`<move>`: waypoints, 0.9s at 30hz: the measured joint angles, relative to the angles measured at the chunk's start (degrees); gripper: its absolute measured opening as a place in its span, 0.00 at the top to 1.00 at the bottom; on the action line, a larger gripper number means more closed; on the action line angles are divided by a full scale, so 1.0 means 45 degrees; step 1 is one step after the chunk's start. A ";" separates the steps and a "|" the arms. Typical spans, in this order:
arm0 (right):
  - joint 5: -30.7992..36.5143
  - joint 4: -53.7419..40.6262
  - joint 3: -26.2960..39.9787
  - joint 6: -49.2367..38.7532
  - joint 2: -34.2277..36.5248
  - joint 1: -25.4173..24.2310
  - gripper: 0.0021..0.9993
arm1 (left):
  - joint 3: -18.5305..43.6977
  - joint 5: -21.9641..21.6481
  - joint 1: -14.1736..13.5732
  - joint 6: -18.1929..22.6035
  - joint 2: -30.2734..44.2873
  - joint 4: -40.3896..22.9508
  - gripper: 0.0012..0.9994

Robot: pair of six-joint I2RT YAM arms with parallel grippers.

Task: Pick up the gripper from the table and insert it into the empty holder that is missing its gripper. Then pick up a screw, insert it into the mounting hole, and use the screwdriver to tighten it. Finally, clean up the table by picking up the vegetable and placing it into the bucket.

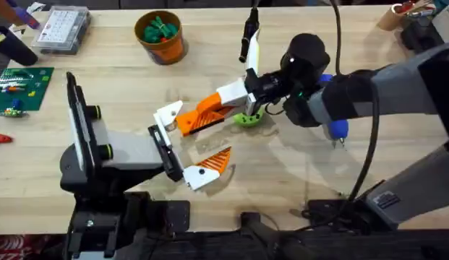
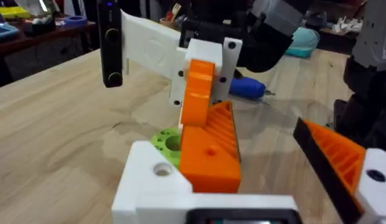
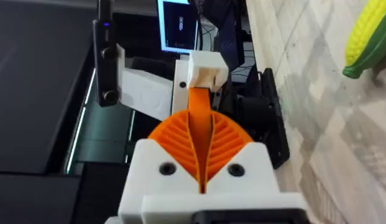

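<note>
At table's far edge: bucket (image 1: 161,37) holds green item, maybe vegetable | right gripper (image 1: 242,97) pinching gripper (image 1: 202,115)

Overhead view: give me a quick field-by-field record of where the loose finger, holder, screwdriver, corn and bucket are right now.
right gripper: shut on the gripper
the gripper: white base at one end of the holder; cannot tell if seated
holder: other end carries a matching finger
screwdriver: lying on the table, under the right arm
corn: on the table, outside the bucket
bucket: upright, far side, green items inside
green ring: flat on the table, under the right gripper
</note>
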 joint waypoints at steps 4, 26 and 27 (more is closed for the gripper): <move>0.0034 -0.0921 0.0002 0.0049 -0.0002 0.0002 0.98 | 0.0000 0.0000 -0.0003 0.0000 0.0000 0.0000 0.01; 0.0093 -0.0733 0.0000 -0.0019 0.0000 0.0002 0.98 | 0.0000 -0.0005 0.0000 0.0000 0.0000 0.0000 0.01; 0.0118 -0.0736 0.0000 -0.0018 0.0000 0.0002 0.98 | 0.0000 -0.0007 0.0000 0.0000 0.0000 0.0000 0.01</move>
